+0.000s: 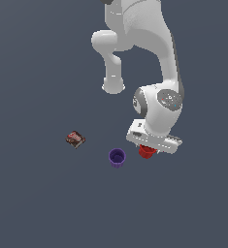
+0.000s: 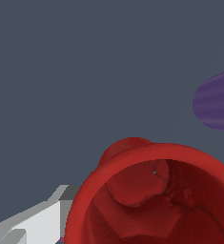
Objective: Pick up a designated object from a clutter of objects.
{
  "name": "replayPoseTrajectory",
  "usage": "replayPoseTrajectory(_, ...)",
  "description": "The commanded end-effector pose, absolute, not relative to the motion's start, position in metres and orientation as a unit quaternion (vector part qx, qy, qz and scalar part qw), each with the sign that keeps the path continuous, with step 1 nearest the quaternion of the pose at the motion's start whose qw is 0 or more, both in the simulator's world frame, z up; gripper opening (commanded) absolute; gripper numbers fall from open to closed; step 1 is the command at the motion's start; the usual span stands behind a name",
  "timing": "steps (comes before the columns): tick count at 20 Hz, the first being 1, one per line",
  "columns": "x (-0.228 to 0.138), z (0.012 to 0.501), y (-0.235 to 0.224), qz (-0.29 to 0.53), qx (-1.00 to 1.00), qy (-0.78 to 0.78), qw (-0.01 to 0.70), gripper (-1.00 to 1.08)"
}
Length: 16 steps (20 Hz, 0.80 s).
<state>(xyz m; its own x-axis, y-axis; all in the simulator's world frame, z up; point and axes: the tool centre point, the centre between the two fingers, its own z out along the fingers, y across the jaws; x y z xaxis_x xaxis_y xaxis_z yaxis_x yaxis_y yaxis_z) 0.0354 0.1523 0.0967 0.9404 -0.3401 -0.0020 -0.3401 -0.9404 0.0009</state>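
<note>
Right now the red cup [image 2: 154, 200] fills the wrist view, mouth toward the camera, its inside lumpy and uneven with a thick rim lip. One pale gripper finger [image 2: 42, 217] sits just beside its wall; whether the gripper [image 1: 148, 147] is clamped on it, I cannot tell. In the exterior view the cup peeks out beneath the white hand. Near it stands the purple ribbed cup [image 1: 117, 157], upright, hollow. Further toward the exterior view's left lies a dark snack packet [image 1: 75, 139], flat on the plain grey tabletop [image 1: 38, 203].
</note>
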Motion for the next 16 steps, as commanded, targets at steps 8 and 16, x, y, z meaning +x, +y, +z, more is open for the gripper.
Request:
replayPoseTrajectory(8, 0.028, 0.193, 0.130, 0.000, 0.985, -0.173, 0.000, -1.00)
replayPoseTrajectory(16, 0.022, 0.288, 0.107, 0.000, 0.985, -0.172, -0.001, -1.00)
